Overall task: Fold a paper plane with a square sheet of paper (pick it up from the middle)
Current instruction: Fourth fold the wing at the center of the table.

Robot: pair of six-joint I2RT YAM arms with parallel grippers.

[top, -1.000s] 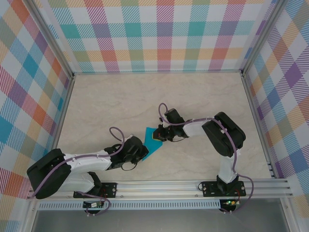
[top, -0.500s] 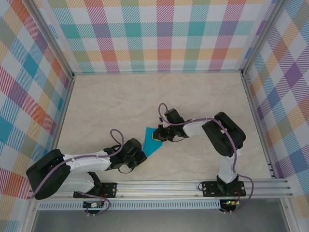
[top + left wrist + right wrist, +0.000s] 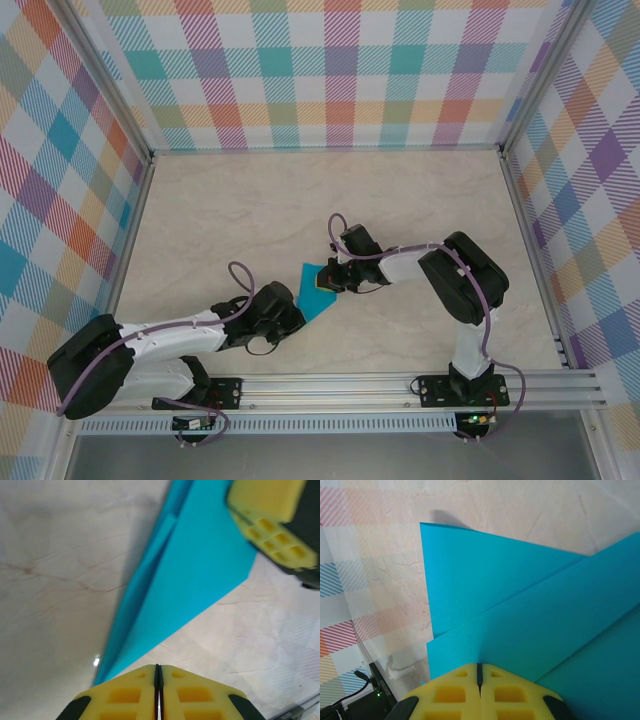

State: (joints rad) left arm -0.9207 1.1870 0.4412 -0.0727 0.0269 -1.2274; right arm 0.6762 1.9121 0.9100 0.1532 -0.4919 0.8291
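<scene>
From above, the folded paper (image 3: 310, 300) lies on the tabletop (image 3: 400, 200) between the two hands, with the left hand (image 3: 296, 316) at its pointed end and the right hand (image 3: 325, 283) on its wide end. In the left wrist view the yellow fingers (image 3: 125, 695) are closed (only a thin seam), the paper just ahead of them. In the right wrist view the fingers (image 3: 455, 695) are closed too, their tips against the paper's layers.

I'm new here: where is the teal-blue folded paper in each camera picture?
Top external: the teal-blue folded sheet of paper lies near the picture's centre.
Left wrist: the paper slants from bottom left to top right.
Right wrist: the paper spans the middle and right.
Shared landmark: the beige marbled tabletop beneath it.
</scene>
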